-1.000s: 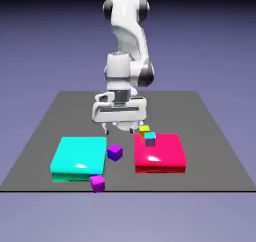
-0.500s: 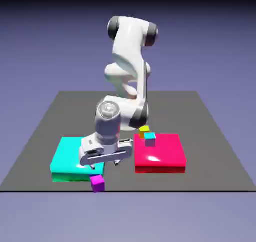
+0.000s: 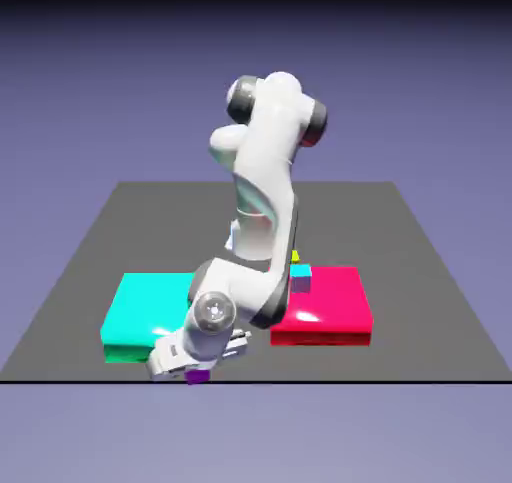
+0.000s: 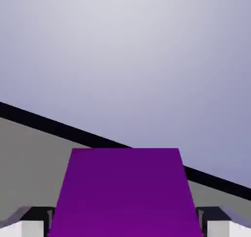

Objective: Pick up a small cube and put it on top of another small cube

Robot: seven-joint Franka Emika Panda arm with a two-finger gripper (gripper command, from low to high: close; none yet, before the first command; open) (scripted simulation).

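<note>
The small cube, magenta-purple, sits at the table's front edge, just in front of the cyan slab. My gripper is down over it and hides most of it. In the hand view the same cube fills the space between my two grey fingertips, which press against its sides. The gripper is shut on this cube. The other small cube, the darker violet one, is hidden behind my arm in the exterior view.
A flat cyan slab lies on the exterior view's left and a flat red slab on its right. A cyan cube stands on the red slab's far corner, with a yellow cube behind it. The table's front edge runs right beside the gripper.
The arm came forward and down from above the slabs to the magenta cube at the front edge. The jaws went from wide open to shut on it. The violet cube got covered by the arm.
</note>
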